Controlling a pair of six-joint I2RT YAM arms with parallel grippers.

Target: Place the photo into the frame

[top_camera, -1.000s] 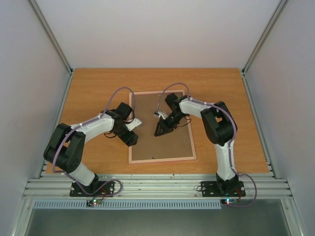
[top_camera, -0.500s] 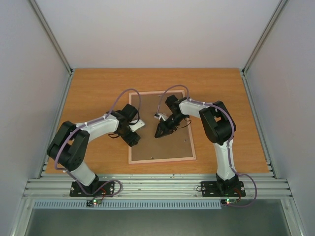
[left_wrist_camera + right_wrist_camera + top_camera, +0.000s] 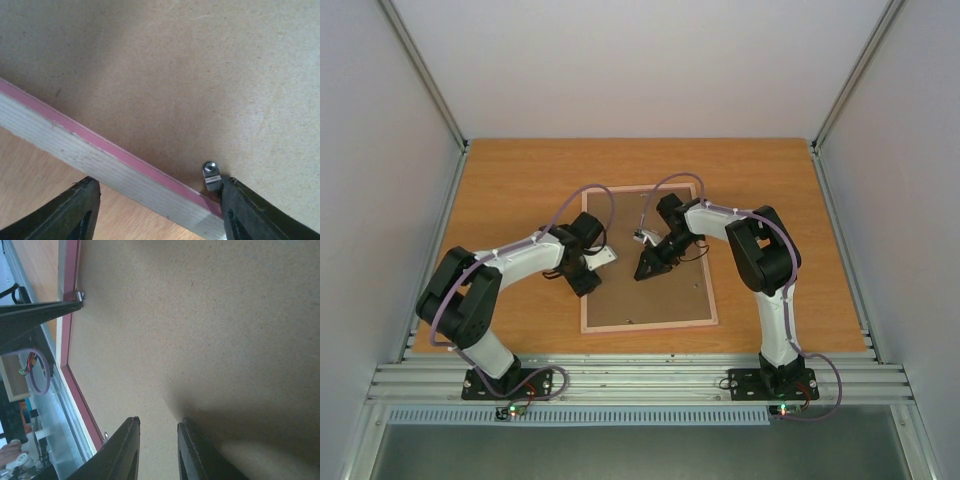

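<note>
The frame (image 3: 650,323) lies face down mid-table, its pink rim around a plain brown backing board (image 3: 655,295). The photo is out of view. My left gripper (image 3: 584,283) is open at the frame's left edge. In the left wrist view it (image 3: 157,210) straddles the rim (image 3: 100,160), and its right finger (image 3: 250,210) touches a small metal clip (image 3: 212,175) on the board. My right gripper (image 3: 642,271) points down at the middle of the board. In the right wrist view it (image 3: 159,422) is empty, jaws a narrow gap apart, tips at the board (image 3: 200,315).
The wooden table (image 3: 520,180) is enclosed by white walls on three sides, with an aluminium rail (image 3: 640,380) along the near edge. Another clip (image 3: 105,435) sits on the frame's rim in the right wrist view, where the left gripper's finger (image 3: 35,315) also shows.
My left gripper has barely moved and is still at the frame's left rim, by the clip. The right gripper has stayed over the board.
</note>
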